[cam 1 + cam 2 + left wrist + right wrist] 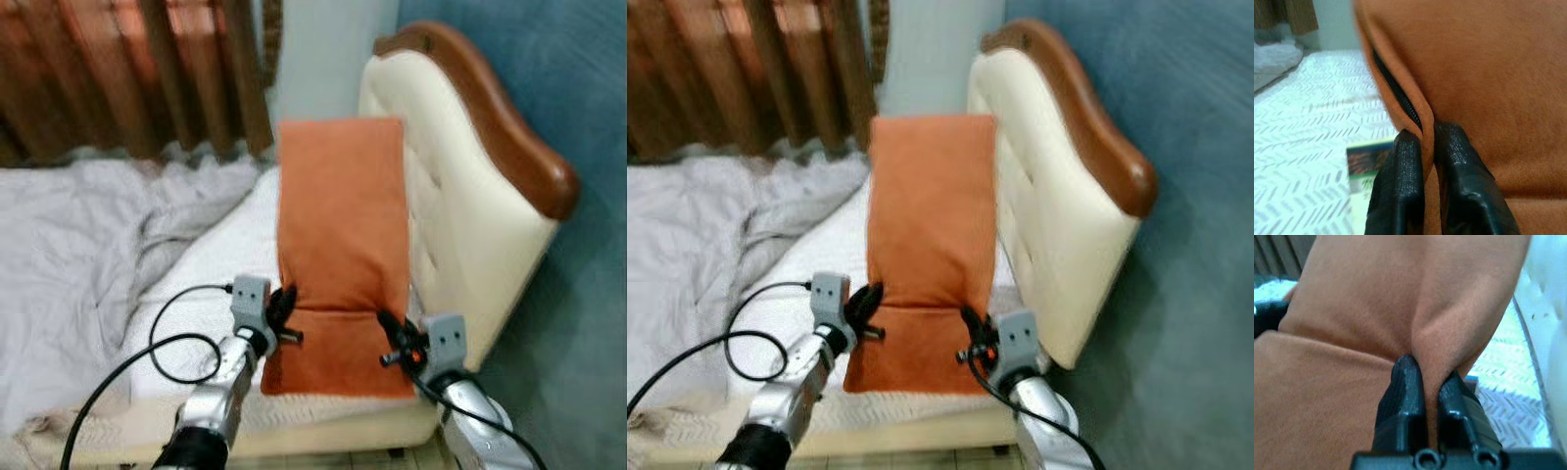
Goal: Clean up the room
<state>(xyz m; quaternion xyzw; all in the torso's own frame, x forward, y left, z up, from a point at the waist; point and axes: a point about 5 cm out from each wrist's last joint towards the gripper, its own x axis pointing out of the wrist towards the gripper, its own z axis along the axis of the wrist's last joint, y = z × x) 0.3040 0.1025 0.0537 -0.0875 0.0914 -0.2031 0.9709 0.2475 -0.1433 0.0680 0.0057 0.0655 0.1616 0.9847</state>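
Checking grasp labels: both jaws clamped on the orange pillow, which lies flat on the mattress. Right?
Not flat. The left gripper and right gripper do pinch the orange pillow, but the left eye view shows it folded, its upper part held up beside the headboard.

Silver arms (214, 411), black-fingered tools, black cables (118, 377)

We can read no text, label or number anywhere. The only printed thing we see is a small green-and-dark card or packet (1367, 169) lying on the herringbone sheet (1308, 127) beside the orange cushion (1484, 73); its markings are too blurred to make out.
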